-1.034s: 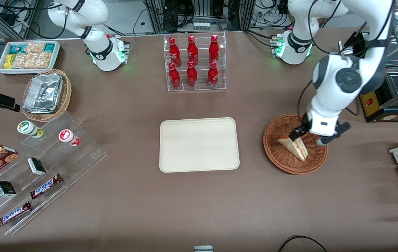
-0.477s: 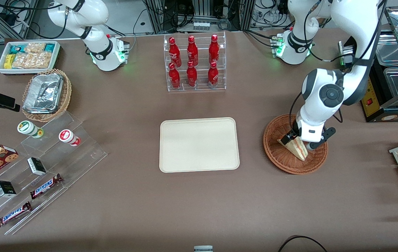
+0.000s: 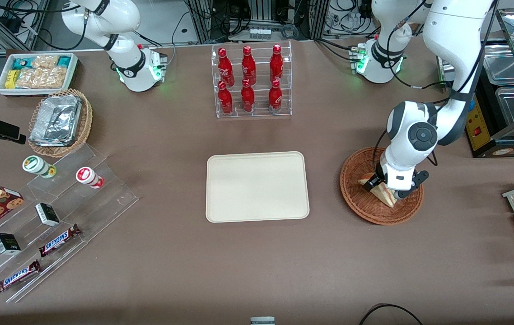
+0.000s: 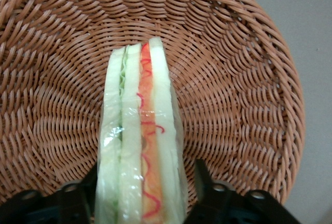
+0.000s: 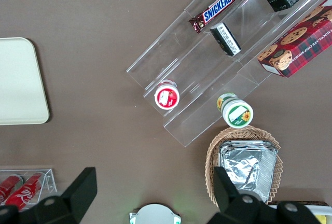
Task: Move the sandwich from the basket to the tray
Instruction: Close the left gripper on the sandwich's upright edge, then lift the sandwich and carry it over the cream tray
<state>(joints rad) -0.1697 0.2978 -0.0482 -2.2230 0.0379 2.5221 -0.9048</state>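
Reddish wicker frames it all: the tool [image 3: 386, 188] has dropped right down into the basket [image 3: 357, 202], its fingers [image 4: 205, 182] spread on both sides of the sandwich [image 4: 139, 146], not yet clamped. The sandwich sits in the basket; the tray [image 3: 257, 187] waits nearby, so closing looks next.

End effector [image 4: 140, 193] fingers straddle the sandwich [image 4: 140, 146] in the basket [image 4: 244, 94].

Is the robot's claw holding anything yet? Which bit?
Not yet. The gripper is open, down in the basket, with a finger on each bread side of the sandwich, at its wide end.
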